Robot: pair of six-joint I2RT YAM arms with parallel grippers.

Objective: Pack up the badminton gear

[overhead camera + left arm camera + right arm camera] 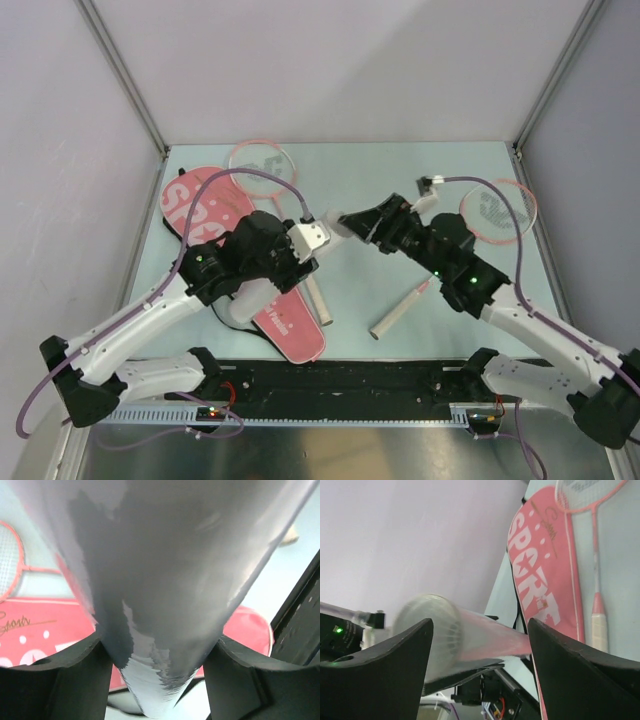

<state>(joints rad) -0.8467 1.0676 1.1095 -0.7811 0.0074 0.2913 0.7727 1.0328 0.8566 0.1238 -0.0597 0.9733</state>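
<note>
1. Two rackets lay loose on the table (400,170). One (262,160) had its head just past the far end of the pink bag (192,205) and its handle running down close by the bag's right side. The other (497,210) lay well to the right of the bag. Neither was inside it.
2. The bag lay flat on the table with its "SPORT" lettering up. Whether its opening was unzipped could not be told.
3. The white tube (160,605) was off the table, raised above the bag's right edge. The left gripper (159,672) held it, jaws pressed against both of its sides.
4. The right gripper (480,630) faced the tube's end from the side away from the bag. Its jaws were spread wide and held nothing.
5. In the right wrist view a ribbed white shape (442,630) showed through the tube's end, most likely a shuttlecock already inside. No shuttlecock lay loose near the bag in the top view. Whether both were in the tube could not be told.
6. Judged from this, the task was in its early to middle part. Loading the shuttlecocks looked done or nearly done. Putting the tube and both rackets into the bag, and closing it, was not yet done, so most of the packing was left.
</note>
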